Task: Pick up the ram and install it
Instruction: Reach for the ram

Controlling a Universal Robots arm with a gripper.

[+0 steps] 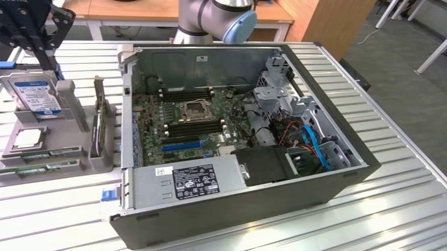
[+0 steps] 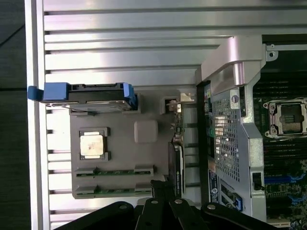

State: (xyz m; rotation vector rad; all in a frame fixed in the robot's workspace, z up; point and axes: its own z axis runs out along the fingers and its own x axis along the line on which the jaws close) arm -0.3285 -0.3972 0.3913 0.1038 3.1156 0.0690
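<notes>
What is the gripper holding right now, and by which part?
Nothing. The gripper hangs over the tray with its fingers shut and nothing between them. One ram and the other ram lie in the tray's slots.

Chips on ram (image 1: 52, 167) too small to tell; arm (image 1: 216, 18) mostly beyond the edge.

Exterior high oblique; wrist overhead; shared tray (image 1: 78, 140) (image 2: 125, 160)
</notes>
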